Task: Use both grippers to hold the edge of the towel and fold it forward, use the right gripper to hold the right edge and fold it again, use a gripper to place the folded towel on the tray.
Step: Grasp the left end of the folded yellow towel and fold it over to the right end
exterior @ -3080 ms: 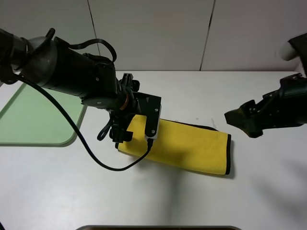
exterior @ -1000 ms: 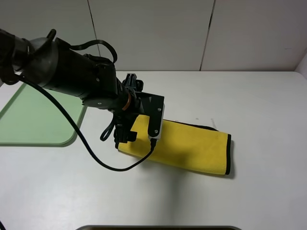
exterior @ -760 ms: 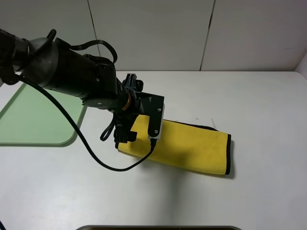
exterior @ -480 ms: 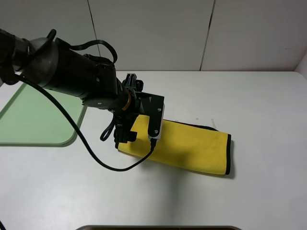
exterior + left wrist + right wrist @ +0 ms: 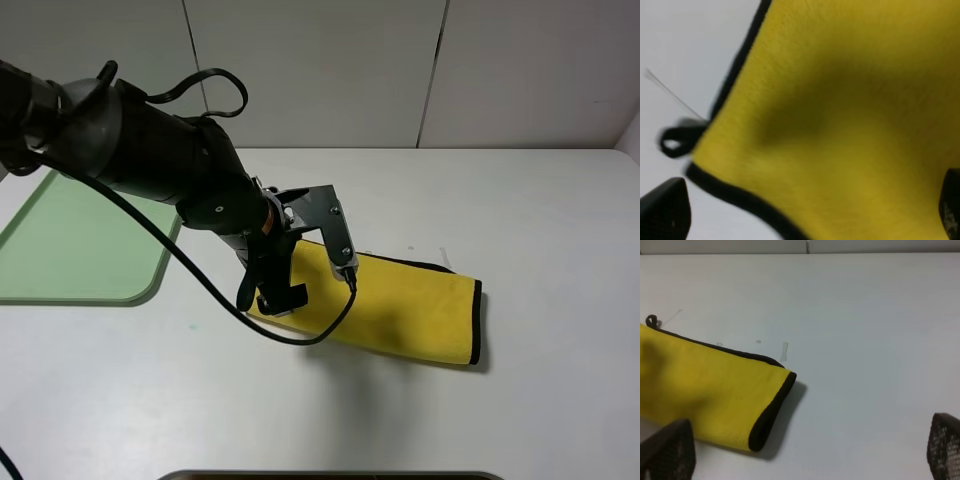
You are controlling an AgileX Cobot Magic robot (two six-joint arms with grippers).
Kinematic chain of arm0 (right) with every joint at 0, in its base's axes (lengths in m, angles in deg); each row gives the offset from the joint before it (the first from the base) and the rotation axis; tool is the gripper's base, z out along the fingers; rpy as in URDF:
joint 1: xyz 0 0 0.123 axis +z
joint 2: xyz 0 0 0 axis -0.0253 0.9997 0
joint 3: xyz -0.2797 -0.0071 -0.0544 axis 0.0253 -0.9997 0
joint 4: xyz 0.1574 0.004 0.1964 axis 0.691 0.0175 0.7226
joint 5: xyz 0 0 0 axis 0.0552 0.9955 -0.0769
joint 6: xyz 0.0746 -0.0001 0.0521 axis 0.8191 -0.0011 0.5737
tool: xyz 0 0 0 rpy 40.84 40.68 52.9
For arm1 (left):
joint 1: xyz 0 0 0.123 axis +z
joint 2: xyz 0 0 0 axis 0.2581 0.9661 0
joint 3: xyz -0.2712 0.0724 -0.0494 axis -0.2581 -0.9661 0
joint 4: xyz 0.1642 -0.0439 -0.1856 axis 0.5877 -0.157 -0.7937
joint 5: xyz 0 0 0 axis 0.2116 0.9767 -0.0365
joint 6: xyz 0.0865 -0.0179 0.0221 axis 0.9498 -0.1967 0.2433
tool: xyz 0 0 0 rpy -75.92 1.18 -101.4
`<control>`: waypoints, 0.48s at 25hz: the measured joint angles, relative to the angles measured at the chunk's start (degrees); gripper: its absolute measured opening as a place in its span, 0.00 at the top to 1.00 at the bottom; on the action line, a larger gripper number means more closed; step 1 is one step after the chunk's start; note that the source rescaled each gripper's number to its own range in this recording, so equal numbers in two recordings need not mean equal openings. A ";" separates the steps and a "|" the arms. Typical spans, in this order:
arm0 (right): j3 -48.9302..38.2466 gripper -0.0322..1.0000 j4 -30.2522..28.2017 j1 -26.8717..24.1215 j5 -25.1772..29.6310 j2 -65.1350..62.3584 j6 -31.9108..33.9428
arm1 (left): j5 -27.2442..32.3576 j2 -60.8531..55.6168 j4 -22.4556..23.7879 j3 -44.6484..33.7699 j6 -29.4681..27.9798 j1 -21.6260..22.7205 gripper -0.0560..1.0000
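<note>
A white table (image 5: 540, 250) fills the exterior high view, with pale wall panels (image 5: 320, 70) behind it at 12 o'clock.

The bulky black left arm (image 5: 140, 160) comes in from 10 o'clock and slants down toward the middle. A black cable (image 5: 200, 300) loops under it.

The pale-green tray (image 5: 70, 250) lies flat at 9 o'clock, cut by the picture's edge. It is partly hidden by the arm and sits well apart from the cloth.

The yellow microfibre towel (image 5: 400, 305) lies folded into a long strip on the table, reaching from the middle toward 4 o'clock.

The left gripper (image 5: 272, 295) hangs low over the strip's 9 o'clock end. Its claw is spread wide. In the left wrist view one fingertip (image 5: 665, 210) is over bare table just beside the cloth's corner, and the other fingertip (image 5: 952, 207) is at the far side of the yellow field. Whether either touches the cloth cannot be told, as that view is blurred.

The right gripper (image 5: 805, 450) is outside the exterior high view. In the right wrist view its claw is also spread wide above the table, and the towel's rounded folded end (image 5: 770, 405) lies near one fingertip (image 5: 665, 452).

The black trim (image 5: 478, 322) edges the strip's 3 o'clock end. The small black corner loop (image 5: 675, 140) sticks out onto the table from the corner under the left claw.
</note>
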 joint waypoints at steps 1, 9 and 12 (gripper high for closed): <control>0.00 0.00 0.00 0.00 0.00 0.00 0.00 | 0.00 0.00 -1.42 0.00 -1.52 0.00 0.00; 0.00 0.00 0.00 0.00 0.00 0.00 0.00 | 0.18 0.00 -3.60 0.00 -25.45 4.02 0.00; 0.00 0.00 0.00 0.00 0.00 0.00 0.00 | 0.66 0.00 -3.94 0.00 -34.54 4.53 0.00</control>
